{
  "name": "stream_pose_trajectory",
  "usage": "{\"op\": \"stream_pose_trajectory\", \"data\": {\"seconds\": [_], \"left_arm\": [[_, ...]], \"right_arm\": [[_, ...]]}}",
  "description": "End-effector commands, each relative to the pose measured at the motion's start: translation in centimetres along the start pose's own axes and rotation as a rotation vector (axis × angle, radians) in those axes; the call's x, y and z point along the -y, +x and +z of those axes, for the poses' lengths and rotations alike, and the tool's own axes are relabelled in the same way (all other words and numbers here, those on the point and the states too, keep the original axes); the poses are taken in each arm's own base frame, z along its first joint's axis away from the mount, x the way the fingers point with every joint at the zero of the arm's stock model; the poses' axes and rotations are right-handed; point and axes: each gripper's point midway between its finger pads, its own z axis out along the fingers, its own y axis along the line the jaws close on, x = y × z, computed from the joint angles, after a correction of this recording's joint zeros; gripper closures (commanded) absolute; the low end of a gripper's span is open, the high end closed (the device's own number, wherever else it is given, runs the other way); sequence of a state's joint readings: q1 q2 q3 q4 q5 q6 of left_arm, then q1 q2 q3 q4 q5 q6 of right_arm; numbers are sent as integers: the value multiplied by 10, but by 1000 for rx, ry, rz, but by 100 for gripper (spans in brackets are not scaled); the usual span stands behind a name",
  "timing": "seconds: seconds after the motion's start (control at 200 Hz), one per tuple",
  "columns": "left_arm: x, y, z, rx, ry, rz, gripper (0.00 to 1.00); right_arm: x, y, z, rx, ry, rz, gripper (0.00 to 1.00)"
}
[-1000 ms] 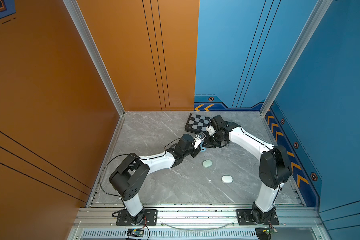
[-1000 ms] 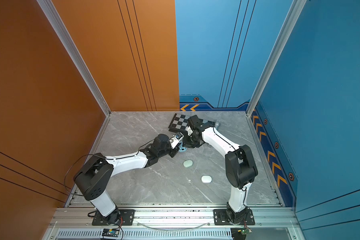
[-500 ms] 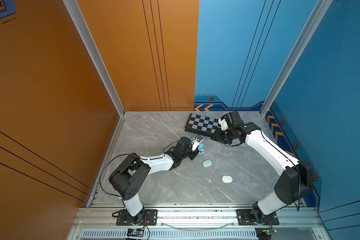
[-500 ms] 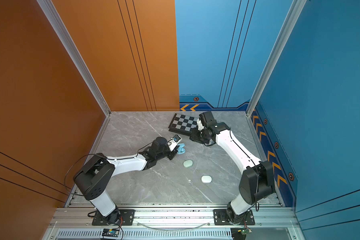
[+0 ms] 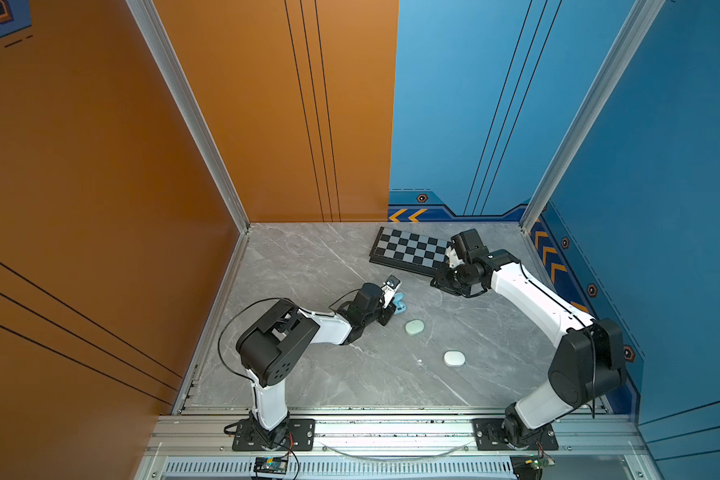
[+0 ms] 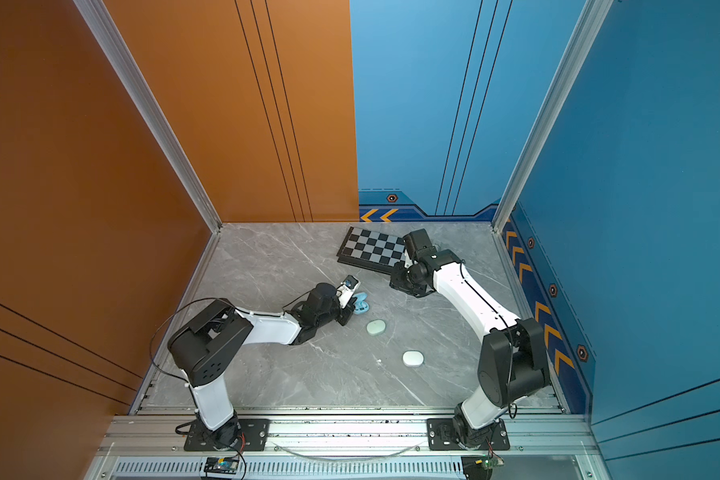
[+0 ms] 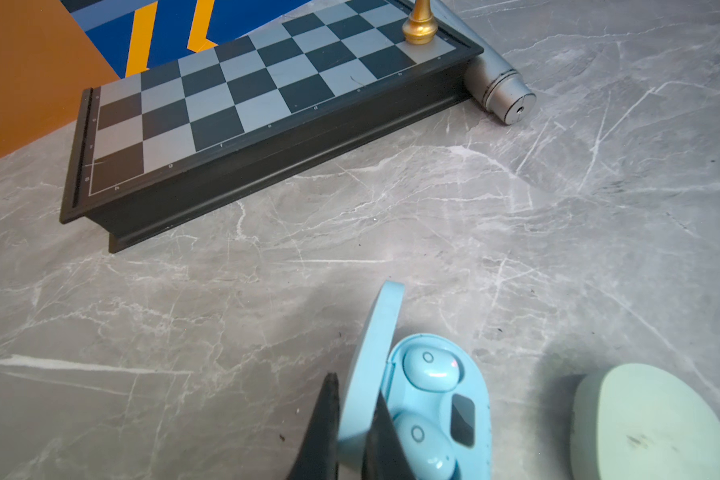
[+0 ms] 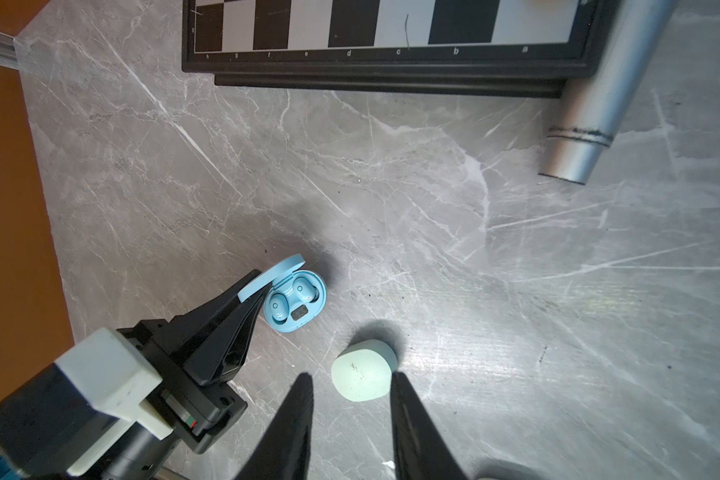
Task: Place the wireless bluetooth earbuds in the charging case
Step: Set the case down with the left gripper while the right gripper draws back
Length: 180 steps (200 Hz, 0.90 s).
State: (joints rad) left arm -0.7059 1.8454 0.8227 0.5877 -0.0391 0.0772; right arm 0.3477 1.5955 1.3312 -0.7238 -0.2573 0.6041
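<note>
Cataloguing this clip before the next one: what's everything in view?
charging case: one, light blue, open, mid-table
earbuds: two, light blue, seated in the charging case
green case: one, pale green, closed, beside the charging case
white case: one, white, closed, nearer the front
chessboard: one, black and grey, table's back
chess piece: one, gold, on the chessboard
metal cylinder: one, silver, lying beside the chessboard
table: one, grey marble
left gripper: one, black, shut on the charging case's lid
right gripper: one, black, open, empty

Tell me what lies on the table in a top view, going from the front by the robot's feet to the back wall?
White case → pale green case → open blue case → chessboard.
</note>
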Motion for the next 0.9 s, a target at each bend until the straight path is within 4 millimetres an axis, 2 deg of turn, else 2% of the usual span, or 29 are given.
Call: {"op": "stream_pose_trajectory", "data": {"seconds": [0.0,0.32,0.435,0.571,0.651,0.736,0.766,0.891,0.896], "left_arm": [[-4,3,0,13,-31,-25,89],[0,15,-3,1,-25,-32,72],[-2,10,-13,19,-30,-32,64],[-10,-23,-49,117,-58,-31,47],[-17,-46,-79,191,-81,-22,28],[-26,-59,-107,211,-85,-9,15],[-29,-62,-116,211,-89,-9,0],[-43,-66,-147,218,-106,-27,2],[-43,-66,-147,217,-108,-28,2]], "right_arm": [[5,4,6,-19,38,8,65],[-4,-9,7,-13,68,-49,65],[-16,-17,11,-3,79,-109,64],[-36,-22,27,-11,112,-246,59],[-49,-22,40,-24,143,-335,54],[-62,-23,54,-25,182,-430,48],[-66,-22,60,-31,190,-460,47],[-83,-22,77,-32,208,-556,45],[-81,-19,82,-44,215,-560,45]]}}
